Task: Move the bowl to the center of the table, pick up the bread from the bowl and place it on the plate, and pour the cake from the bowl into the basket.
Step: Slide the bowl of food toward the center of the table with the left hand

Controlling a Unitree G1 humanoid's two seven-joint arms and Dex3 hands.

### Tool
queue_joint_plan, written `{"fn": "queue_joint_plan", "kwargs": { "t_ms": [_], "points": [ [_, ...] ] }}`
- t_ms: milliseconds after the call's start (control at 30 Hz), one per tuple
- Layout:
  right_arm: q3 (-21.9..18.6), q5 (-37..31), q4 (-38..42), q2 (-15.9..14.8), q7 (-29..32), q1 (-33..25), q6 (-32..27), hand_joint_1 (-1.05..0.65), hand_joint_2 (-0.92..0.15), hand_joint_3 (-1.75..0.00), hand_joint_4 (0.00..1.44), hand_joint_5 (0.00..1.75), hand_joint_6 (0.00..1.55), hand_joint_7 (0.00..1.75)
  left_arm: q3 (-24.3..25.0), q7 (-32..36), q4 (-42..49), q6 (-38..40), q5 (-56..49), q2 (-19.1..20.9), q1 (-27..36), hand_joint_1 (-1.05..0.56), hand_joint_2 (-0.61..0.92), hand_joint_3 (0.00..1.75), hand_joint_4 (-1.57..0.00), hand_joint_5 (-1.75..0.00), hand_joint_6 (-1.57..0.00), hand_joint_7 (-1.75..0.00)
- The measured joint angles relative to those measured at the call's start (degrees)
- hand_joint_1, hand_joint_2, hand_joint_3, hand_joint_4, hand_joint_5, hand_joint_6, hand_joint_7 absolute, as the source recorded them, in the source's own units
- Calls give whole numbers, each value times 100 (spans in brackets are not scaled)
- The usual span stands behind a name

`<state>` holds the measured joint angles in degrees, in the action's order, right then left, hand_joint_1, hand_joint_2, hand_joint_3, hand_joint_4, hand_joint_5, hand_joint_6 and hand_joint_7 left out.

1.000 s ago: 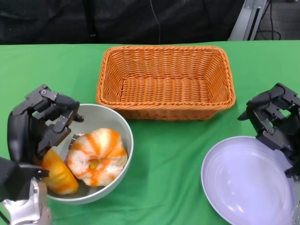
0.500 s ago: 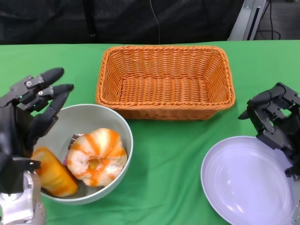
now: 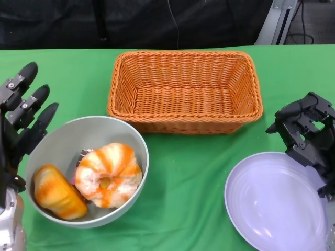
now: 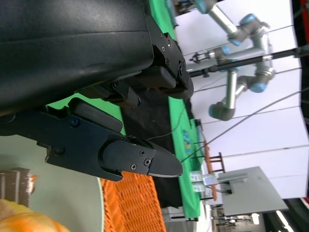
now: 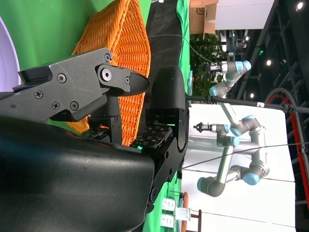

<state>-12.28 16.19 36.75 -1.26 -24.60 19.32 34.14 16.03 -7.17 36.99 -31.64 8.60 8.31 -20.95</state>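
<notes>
Bread (image 3: 57,193) and striped cake (image 3: 108,174) fill smooth round bowl (image 3: 133,144); left hand (image 3: 18,123) spread

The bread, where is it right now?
In the head view the bread lies inside the grey bowl at the table's left, on its outer side, right beside the orange-striped cake, with the left hand just beyond the rim.

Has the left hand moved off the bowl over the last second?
Yes. The left hand has opened and drawn back toward the table's left edge, away from the basket; it now sits outside the bowl rim, holding nothing.
</notes>
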Motion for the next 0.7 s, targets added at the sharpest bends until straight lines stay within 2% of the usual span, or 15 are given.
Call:
{"fn": "queue_joint_plan", "kwargs": {
  "t_ms": [400,700],
  "points": [
    [4,-73,-7,-1,48,-1,-24,-14,-79,-55,80,145,73,115,-3,613,38,673,-240,88,90,-77,92,48,-30,0,-28,0],
    [1,-51,-18,2,15,-3,-20,-13,-80,-55,80,147,72,115,-107,609,265,879,-440,260,111,-85,92,67,-22,0,-21,-1]
  ]
}}
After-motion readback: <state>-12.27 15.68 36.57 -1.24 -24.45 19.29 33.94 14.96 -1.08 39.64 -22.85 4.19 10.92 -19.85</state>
